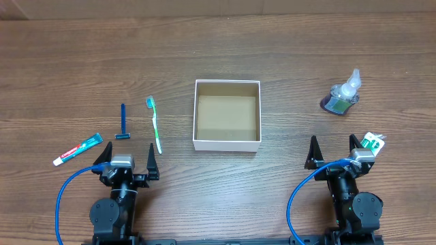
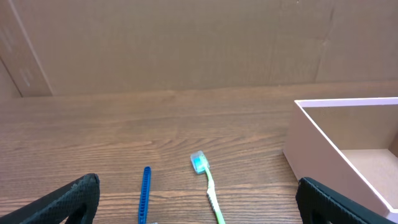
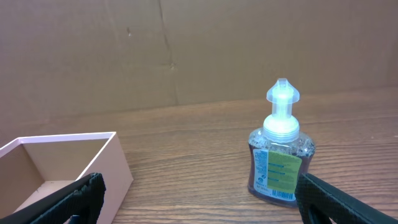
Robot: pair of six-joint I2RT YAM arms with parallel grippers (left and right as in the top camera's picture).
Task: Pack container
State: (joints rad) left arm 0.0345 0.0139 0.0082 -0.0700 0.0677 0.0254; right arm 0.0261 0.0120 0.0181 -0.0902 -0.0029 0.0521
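The container (image 1: 227,141), a square shallow box with white walls and a brown inside, sits empty at the table's middle; it also shows in the left wrist view (image 2: 323,134) and the right wrist view (image 3: 118,165). A green toothbrush (image 1: 156,126) (image 2: 211,193), a blue razor (image 1: 123,122) (image 2: 145,193) and a toothpaste tube (image 1: 77,150) lie to its left. A soap pump bottle (image 1: 343,94) (image 3: 280,155) stands at the right. My left gripper (image 1: 126,155) (image 2: 199,214) is open and empty near the front edge. My right gripper (image 1: 334,148) (image 3: 199,214) is open and empty.
A small white and green packet (image 1: 373,143) lies beside my right gripper's outer finger. A cardboard wall (image 2: 186,43) stands along the table's far edge. Blue cables (image 1: 68,187) loop from both arms at the front.
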